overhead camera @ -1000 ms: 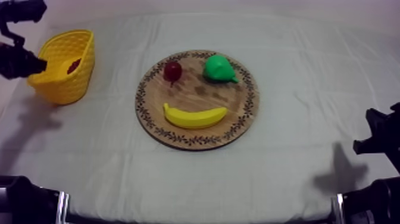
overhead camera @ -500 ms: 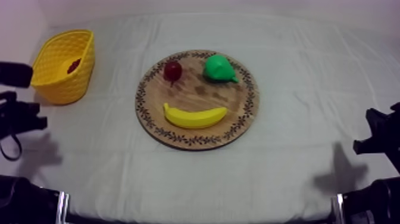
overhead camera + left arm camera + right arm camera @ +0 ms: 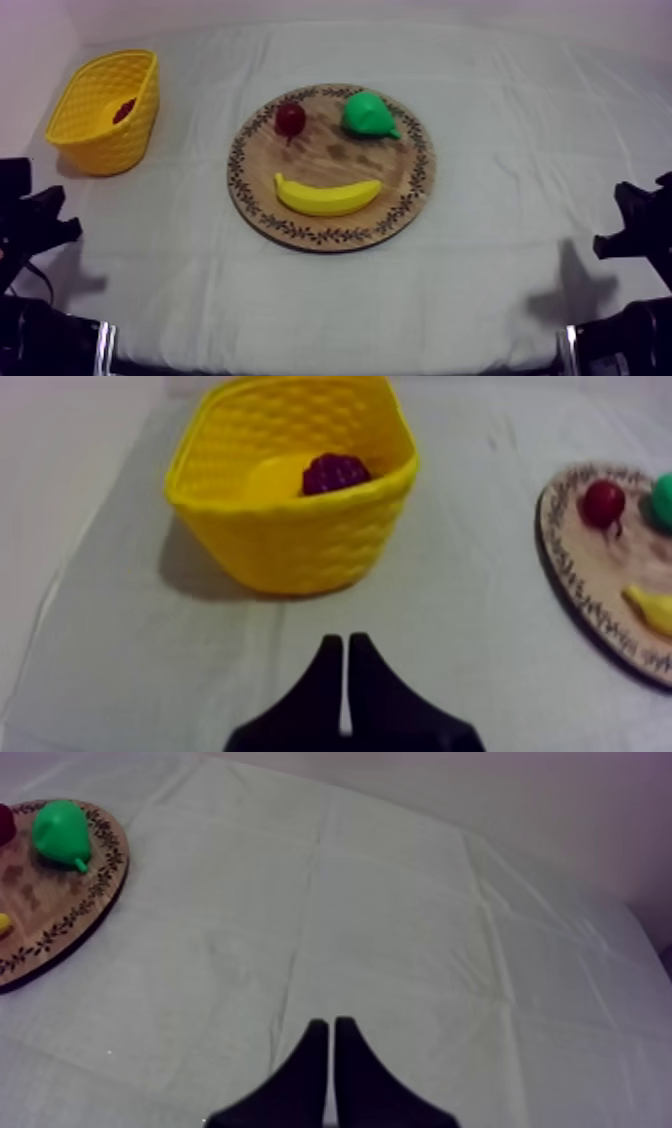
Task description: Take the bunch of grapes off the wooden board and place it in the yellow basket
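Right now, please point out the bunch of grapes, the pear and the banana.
bunch of grapes (image 3: 336,473), left wrist view, its top.
pear (image 3: 366,115), top view, its body.
banana (image 3: 328,196), top view, its middle.

No writing, label, brand or number can be read anywhere; the dark marks on the rim of the wooden board (image 3: 236,172) seem to be ornament, not letters.

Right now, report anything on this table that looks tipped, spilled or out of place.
Nothing stands out. The dark purple bunch of grapes lies inside the upright yellow woven basket; the yellow banana, green pear and small red fruit sit on the round wooden board.
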Robot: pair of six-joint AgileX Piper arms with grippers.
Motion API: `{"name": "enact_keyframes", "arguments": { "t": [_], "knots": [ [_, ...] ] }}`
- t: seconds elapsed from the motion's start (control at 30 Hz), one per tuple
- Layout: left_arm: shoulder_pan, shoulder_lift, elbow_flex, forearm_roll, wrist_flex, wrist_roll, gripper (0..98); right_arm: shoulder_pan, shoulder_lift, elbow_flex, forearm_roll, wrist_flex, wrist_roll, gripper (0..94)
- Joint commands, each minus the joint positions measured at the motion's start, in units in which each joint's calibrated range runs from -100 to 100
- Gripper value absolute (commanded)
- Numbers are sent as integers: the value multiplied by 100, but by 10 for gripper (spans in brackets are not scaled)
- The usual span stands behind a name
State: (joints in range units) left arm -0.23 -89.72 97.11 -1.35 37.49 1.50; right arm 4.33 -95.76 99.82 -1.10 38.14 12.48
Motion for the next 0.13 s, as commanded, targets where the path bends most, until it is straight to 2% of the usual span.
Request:
{"name": "enact_keyframes", "arguments": {
  "t": [0.0, 0.1],
  "knots": [
    [24, -638, 72, -36, -85, 400, 1, 2, 0, -4, 0, 0, 0, 3],
    [63, -871, 191, -53, -314, 597, 1, -1, 0, -4, 0, 0, 0, 3]
  ]
}}
